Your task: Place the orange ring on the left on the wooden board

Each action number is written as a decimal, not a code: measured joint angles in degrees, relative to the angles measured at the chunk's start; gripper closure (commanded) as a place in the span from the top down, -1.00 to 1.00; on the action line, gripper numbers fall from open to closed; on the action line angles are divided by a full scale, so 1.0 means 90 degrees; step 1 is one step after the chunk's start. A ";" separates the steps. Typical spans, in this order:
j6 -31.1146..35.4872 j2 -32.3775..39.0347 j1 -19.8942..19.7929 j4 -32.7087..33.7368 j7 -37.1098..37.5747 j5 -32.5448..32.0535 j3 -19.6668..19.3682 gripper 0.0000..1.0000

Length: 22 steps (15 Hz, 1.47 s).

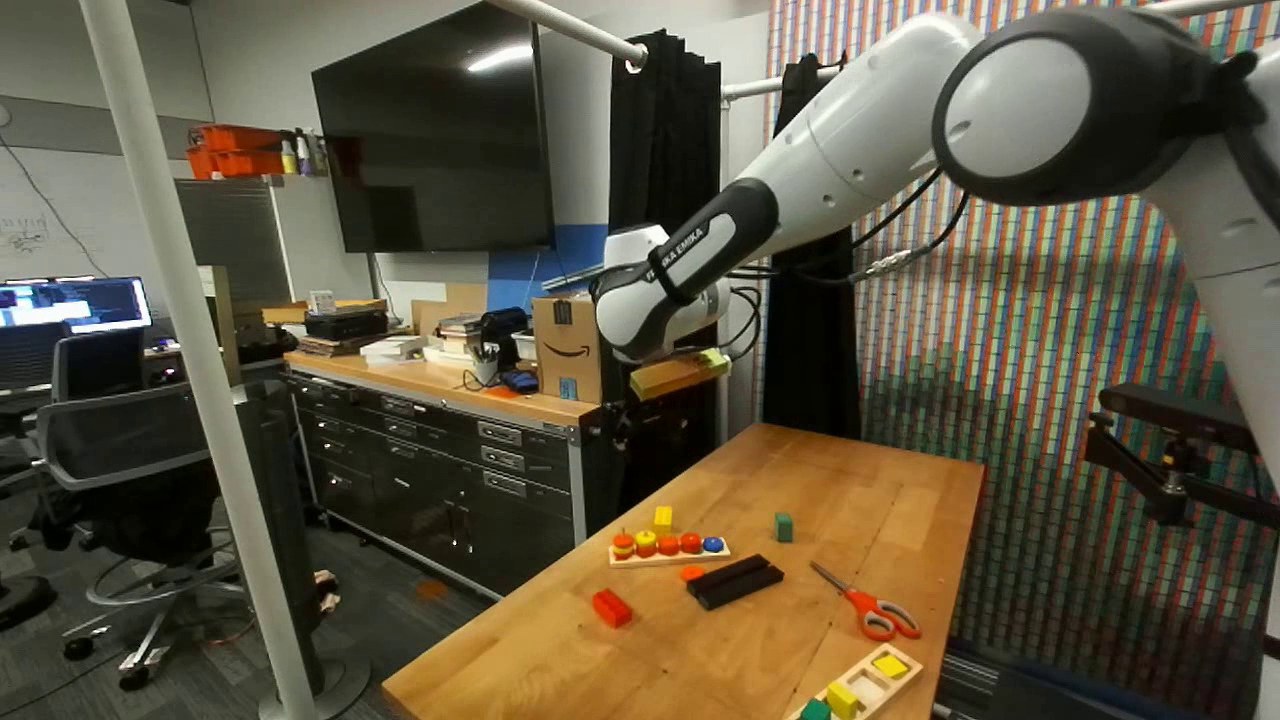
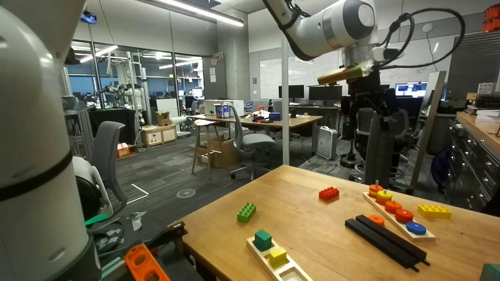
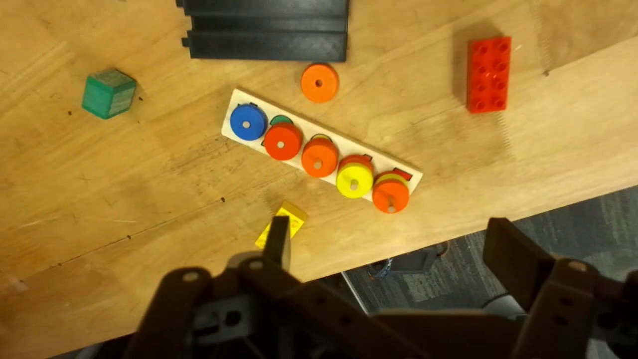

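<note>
A loose orange ring (image 3: 325, 90) lies flat on the tabletop. It also shows in both exterior views (image 1: 692, 573) (image 2: 376, 220). The pale wooden board (image 3: 304, 123) lies beside it, apart from it, and shows in both exterior views (image 1: 632, 562) (image 2: 425, 236). Its pegs carry a blue ring (image 3: 242, 130), a red-orange stack (image 3: 279, 134), an orange stack, yellow over orange (image 3: 349, 172) and orange over yellow (image 3: 386, 192). My gripper (image 3: 389, 229) is open and empty, high above the table by its edge. It also shows in an exterior view (image 2: 369, 117).
A black grooved piece (image 3: 269, 32) lies near the loose ring. A red brick (image 3: 488, 75), yellow brick (image 3: 294, 215) and green block (image 3: 102, 97) lie around the board. Scissors (image 1: 875, 615), a tray with blocks (image 1: 905, 665) and a light green brick (image 2: 247, 212) lie farther off.
</note>
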 measured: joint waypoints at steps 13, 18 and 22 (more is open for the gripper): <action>-0.2365 -0.4426 0.0002 -0.3091 -0.1222 -0.0072 0.0695 1.00; -0.2848 -0.5434 -0.0098 -0.3631 -0.2594 0.0269 0.0467 1.00; -0.3009 -0.5734 -0.0086 -0.3666 -0.3631 0.0711 0.0328 1.00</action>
